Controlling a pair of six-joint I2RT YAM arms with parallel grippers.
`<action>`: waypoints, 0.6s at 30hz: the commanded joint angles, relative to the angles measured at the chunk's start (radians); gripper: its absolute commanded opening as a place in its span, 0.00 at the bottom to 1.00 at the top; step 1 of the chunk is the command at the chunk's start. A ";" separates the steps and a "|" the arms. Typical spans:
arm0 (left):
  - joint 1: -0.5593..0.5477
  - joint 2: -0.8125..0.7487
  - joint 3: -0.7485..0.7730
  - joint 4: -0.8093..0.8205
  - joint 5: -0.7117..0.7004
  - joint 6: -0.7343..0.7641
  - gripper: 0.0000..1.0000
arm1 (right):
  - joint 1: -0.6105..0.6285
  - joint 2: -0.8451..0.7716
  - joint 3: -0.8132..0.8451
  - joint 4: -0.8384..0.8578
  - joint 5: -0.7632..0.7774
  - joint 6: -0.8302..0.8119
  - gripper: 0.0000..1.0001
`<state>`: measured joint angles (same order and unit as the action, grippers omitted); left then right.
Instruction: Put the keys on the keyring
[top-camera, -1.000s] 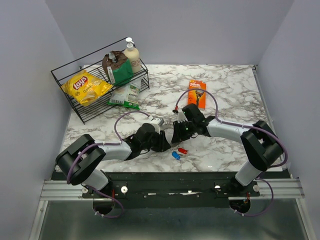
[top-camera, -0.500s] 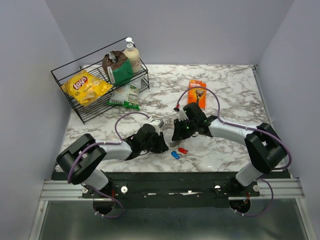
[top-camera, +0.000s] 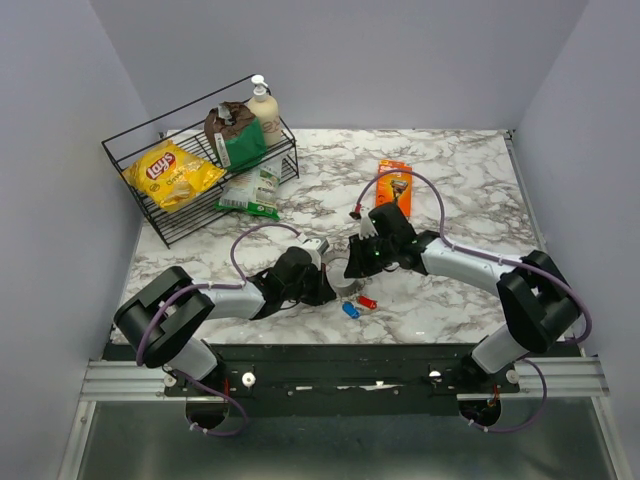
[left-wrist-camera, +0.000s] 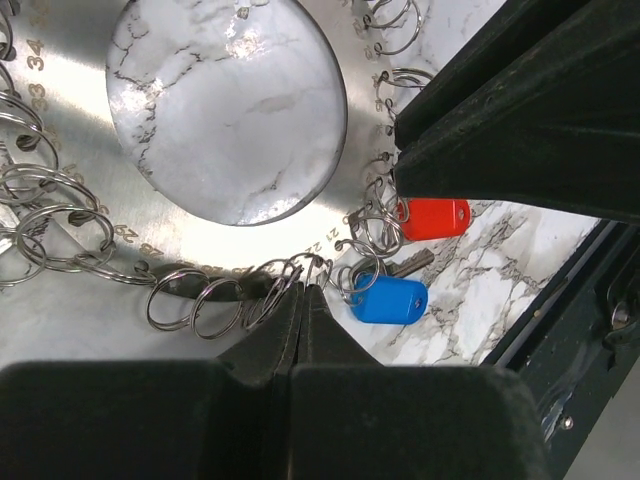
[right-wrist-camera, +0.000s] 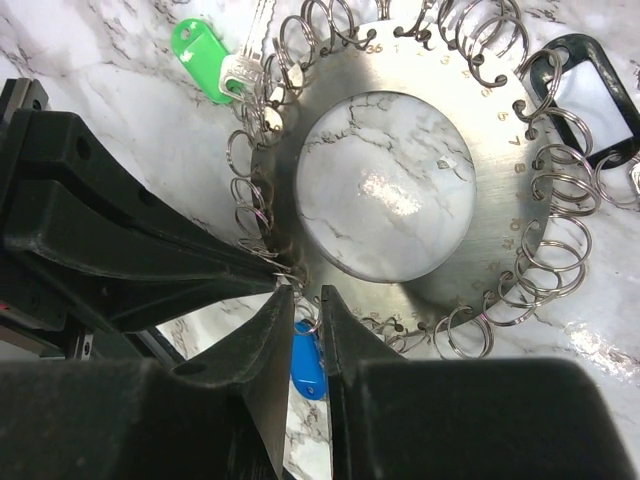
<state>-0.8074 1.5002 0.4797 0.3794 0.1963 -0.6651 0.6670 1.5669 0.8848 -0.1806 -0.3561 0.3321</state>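
The keyring (right-wrist-camera: 500, 190) is a flat silver disc with a round hole, fringed with several small split rings; it lies between both grippers in the top view (top-camera: 345, 279). The blue key (left-wrist-camera: 388, 298) and the red key (left-wrist-camera: 432, 217) lie at its near edge, each in a split ring. The green key (right-wrist-camera: 200, 45) lies at the disc's other side and is hidden in the top view. My left gripper (left-wrist-camera: 303, 290) is shut, pinching a split ring at the disc's rim. My right gripper (right-wrist-camera: 304, 292) is closed to a narrow gap with a small split ring between its tips, above the blue key (right-wrist-camera: 307, 362).
A black wire basket (top-camera: 150, 215) at the back left holds a yellow crisp bag (top-camera: 170, 172), a brown bag and a lotion bottle. A green-white packet (top-camera: 250, 192) lies beside it. An orange razor pack (top-camera: 394, 186) lies behind the right gripper. A black tag (right-wrist-camera: 590, 85) hangs on the disc.
My right arm's elbow has swung slightly to the right. Both grippers have stayed at the keyring, and the keys have not moved.
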 joint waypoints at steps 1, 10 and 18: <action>-0.007 -0.029 0.010 0.044 0.031 0.025 0.00 | 0.006 -0.045 -0.003 -0.011 0.034 -0.005 0.26; -0.007 -0.071 0.008 0.076 0.009 0.029 0.00 | 0.005 -0.100 -0.004 -0.014 0.045 0.001 0.27; -0.006 -0.057 0.020 0.125 0.000 0.024 0.00 | 0.003 -0.126 -0.015 -0.011 0.049 0.001 0.28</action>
<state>-0.8074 1.4456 0.4797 0.4408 0.2054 -0.6540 0.6682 1.4769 0.8841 -0.1810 -0.3294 0.3325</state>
